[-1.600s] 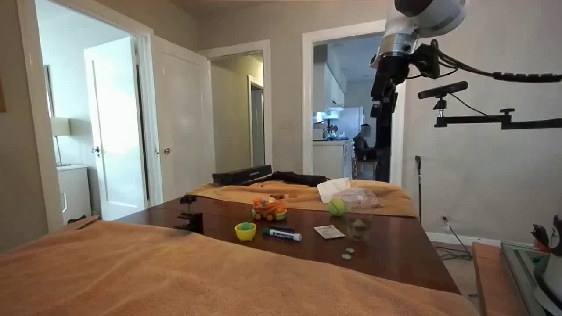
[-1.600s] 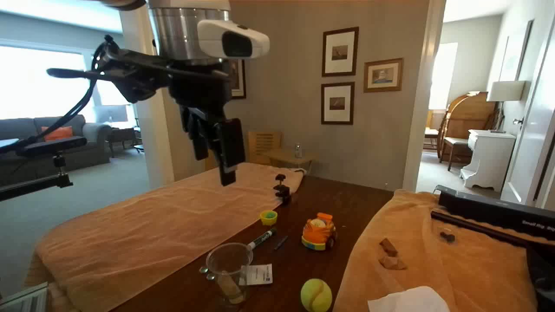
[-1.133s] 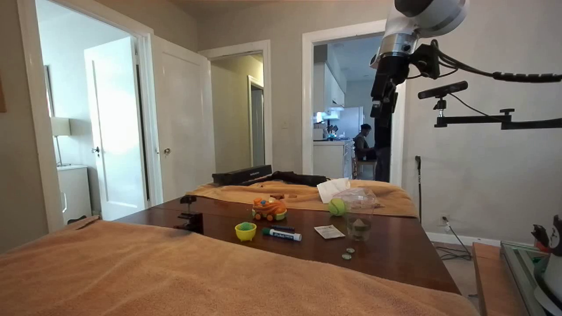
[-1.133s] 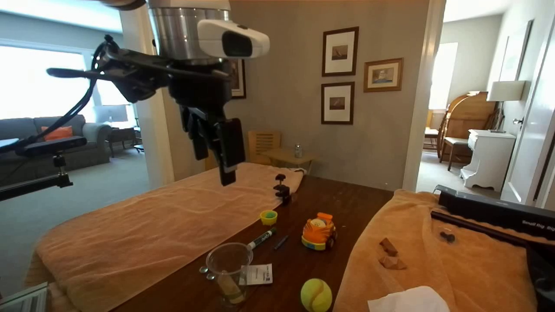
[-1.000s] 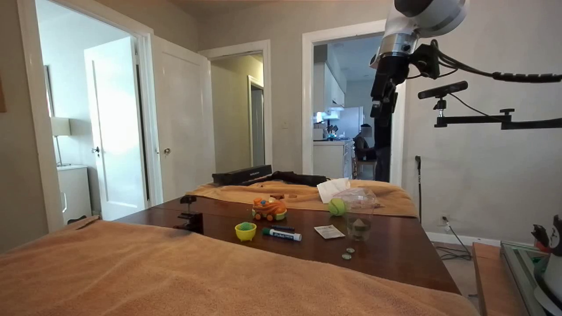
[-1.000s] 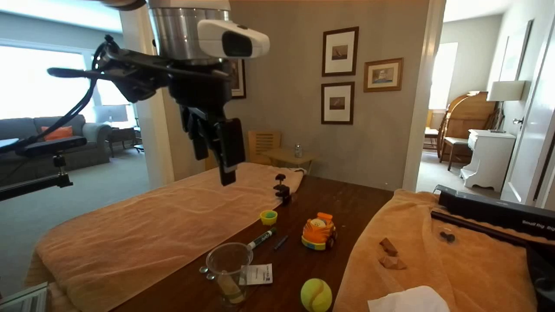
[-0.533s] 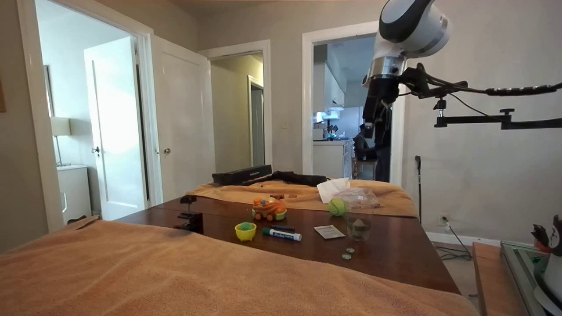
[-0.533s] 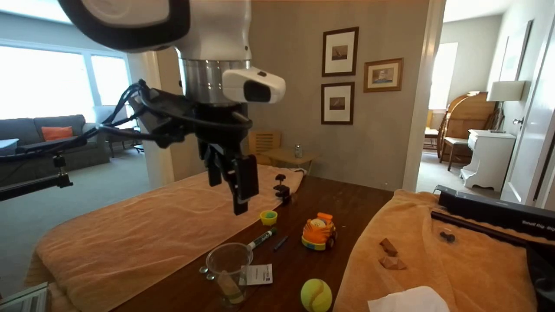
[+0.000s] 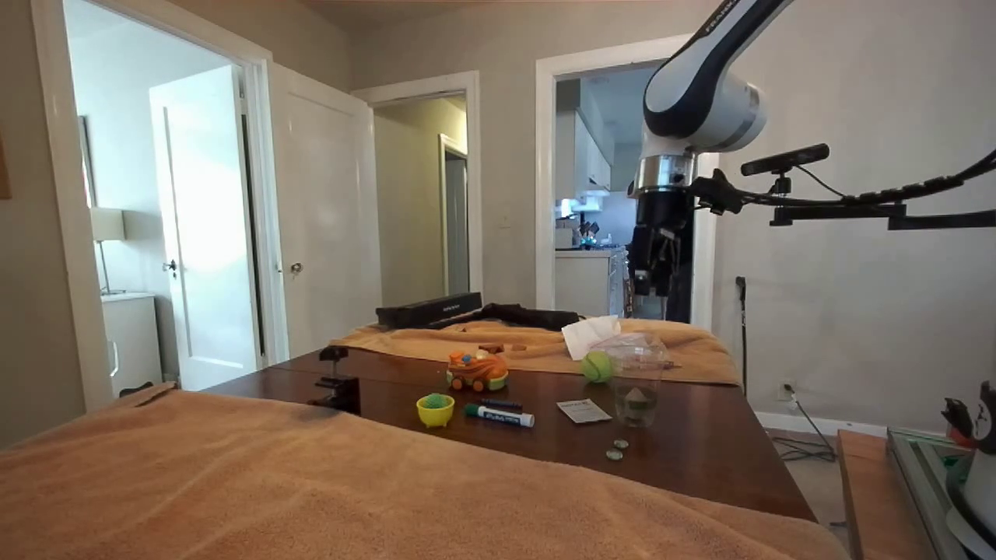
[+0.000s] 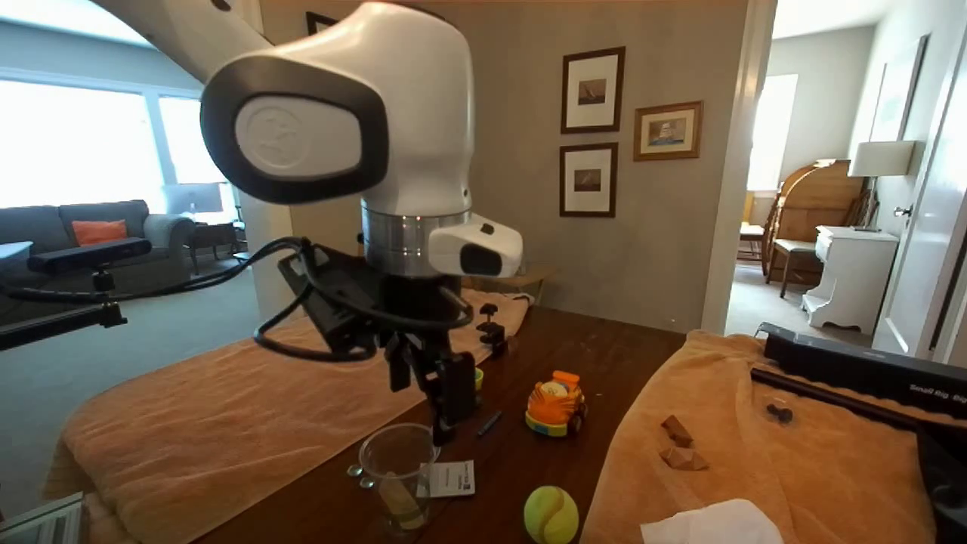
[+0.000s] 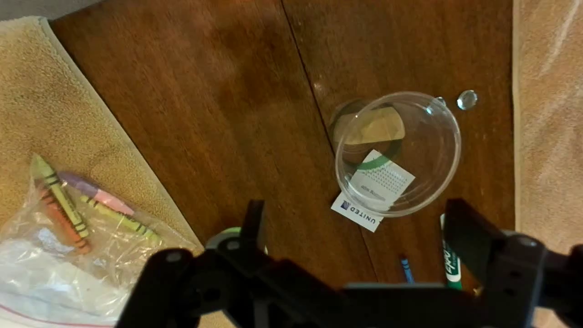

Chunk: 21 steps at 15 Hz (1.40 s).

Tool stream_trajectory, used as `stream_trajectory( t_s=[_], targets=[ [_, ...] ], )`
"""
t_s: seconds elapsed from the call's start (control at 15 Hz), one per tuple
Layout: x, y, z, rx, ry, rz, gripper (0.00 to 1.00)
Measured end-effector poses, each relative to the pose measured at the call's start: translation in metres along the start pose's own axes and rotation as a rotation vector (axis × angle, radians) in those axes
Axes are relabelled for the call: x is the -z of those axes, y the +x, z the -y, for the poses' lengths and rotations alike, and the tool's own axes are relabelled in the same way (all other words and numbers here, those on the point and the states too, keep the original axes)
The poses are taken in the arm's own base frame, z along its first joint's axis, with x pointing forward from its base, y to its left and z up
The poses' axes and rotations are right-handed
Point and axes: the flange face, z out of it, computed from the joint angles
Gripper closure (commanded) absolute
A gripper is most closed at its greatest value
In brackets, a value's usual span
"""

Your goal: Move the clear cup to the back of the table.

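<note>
The clear cup (image 9: 636,404) stands upright on the dark brown table (image 9: 700,459). In an exterior view the cup (image 10: 400,483) is at the bottom, and in the wrist view the cup (image 11: 430,168) is right of the middle. A tan piece shows through it; I cannot tell whether it is inside or beneath. My gripper (image 11: 356,212) is open, with nothing between its fingers. It points down above the table; in an exterior view the gripper (image 9: 652,286) is higher than the cup, and in an exterior view its fingers (image 10: 423,408) overlap the cup's rim edge.
A white packet (image 11: 357,214) lies beside the cup, partly seen through it. Glass beads (image 11: 467,99), a tennis ball (image 10: 551,515), a green marker (image 9: 502,415), a blue crayon (image 10: 489,423), an orange toy car (image 10: 557,404) and a bag of crayons (image 11: 82,255) are around. Tan towels (image 9: 311,467) cover both sides.
The arm stays still at first, then my gripper comes down toward the table, moving left in an exterior view and right in an exterior view. The cup has not moved.
</note>
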Motion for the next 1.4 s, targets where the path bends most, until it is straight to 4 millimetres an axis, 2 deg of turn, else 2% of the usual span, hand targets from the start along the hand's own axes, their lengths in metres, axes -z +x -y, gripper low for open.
stream_trajectory(
  t_s=[0.47, 0.53, 0.6, 0.67, 0.93, 1.27, 1.4],
  targets=[
    [-0.053, 0.005, -0.001, 0.023, -0.03, 0.059, 0.02],
    [-0.059, 0.005, -0.001, 0.026, -0.031, 0.064, 0.09],
    [-0.065, 0.006, -0.002, 0.032, -0.029, 0.067, 0.27],
    [-0.069, 0.006, -0.002, 0.038, -0.024, 0.068, 0.3],
    [-0.083, 0.007, 0.001, 0.063, 0.01, 0.074, 0.61],
    [-0.089, 0.007, 0.007, 0.095, 0.043, 0.072, 0.95],
    [-0.089, 0.008, 0.009, 0.11, 0.049, 0.07, 0.98]
  ],
)
